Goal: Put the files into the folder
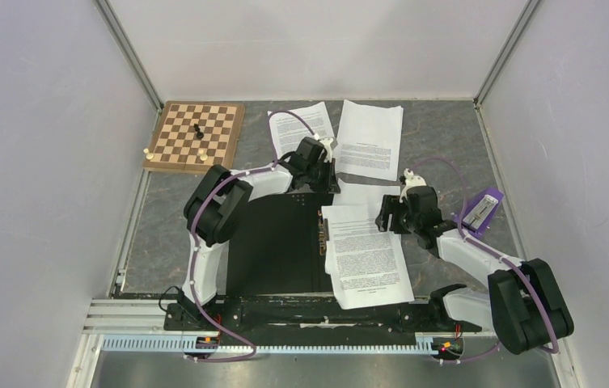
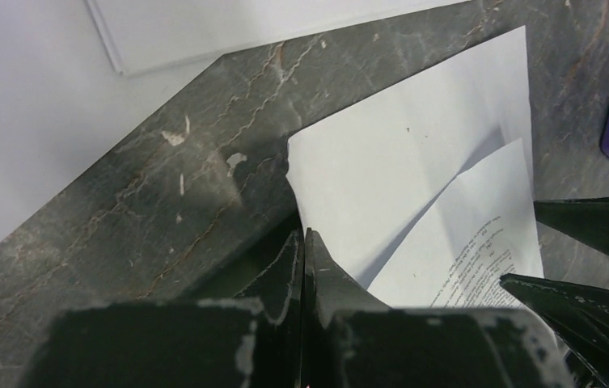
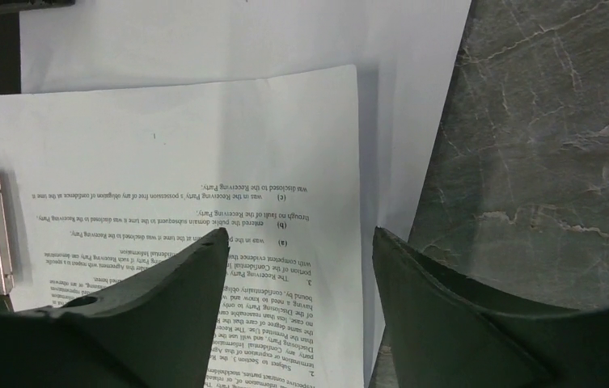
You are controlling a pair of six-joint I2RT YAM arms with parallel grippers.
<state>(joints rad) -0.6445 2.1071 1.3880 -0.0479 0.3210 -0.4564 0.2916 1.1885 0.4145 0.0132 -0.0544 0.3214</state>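
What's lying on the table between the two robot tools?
A white sheet lies there, between the left tool and the right tool, partly tucked under the printed sheet. The top view shows it best.

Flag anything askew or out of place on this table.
The two sheets at the open folder are not squared. The printed top sheet lies rotated and extends past the folder's right edge onto the table, and a second sheet pokes out from beneath it at the far end.
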